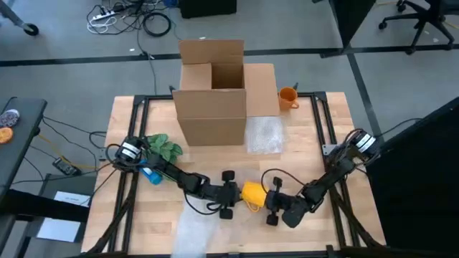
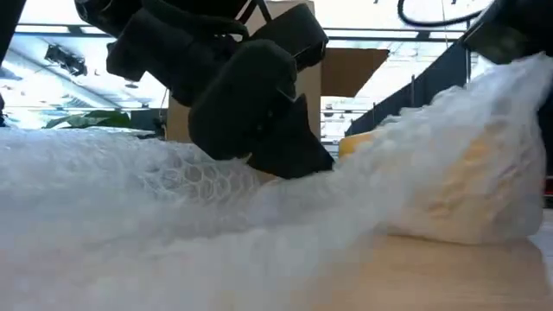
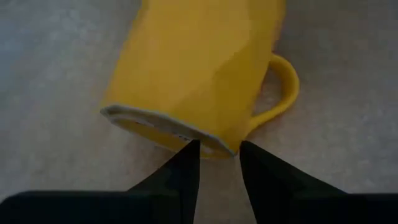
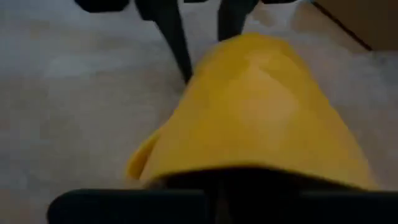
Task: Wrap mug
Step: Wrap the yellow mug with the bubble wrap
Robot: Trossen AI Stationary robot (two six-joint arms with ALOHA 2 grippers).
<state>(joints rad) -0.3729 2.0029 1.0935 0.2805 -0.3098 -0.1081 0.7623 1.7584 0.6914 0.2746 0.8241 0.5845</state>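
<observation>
**Operator:** Tool status on both sides, please?

**Spotter:** Your left tool (image 3: 217,155) is sitting low at the desk's (image 1: 315,143) front middle, fingers parted a little, their tips touching or almost touching the base rim of the glossy yellow ceramic mug (image 1: 252,193). Whether it is actually pinching that rim, I cannot tell. Your right tool (image 1: 276,204) is pressing in from the opposite end; the mug's mouth is filling its wrist view, so I cannot tell how far those fingers are spread or whether they are gripping.

**Operator:** Why bracket it like that?

**Spotter:** My guess is you are steadying it end to end so it is not rolling while the clear bubble wrap sheet (image 2: 130,207) is coming up around it. The mug is lying on that sheet, near the desk's front edge.

**Operator:** Which way is it pointing?

**Spotter:** It is lying on its side, long axis running roughly left to right across the desk: base facing your left arm, open mouth facing your right. The handle (image 3: 283,87) is sticking out sideways, close to the sheet. In the low view, wrap is already humping over the yellow body on one side.
</observation>
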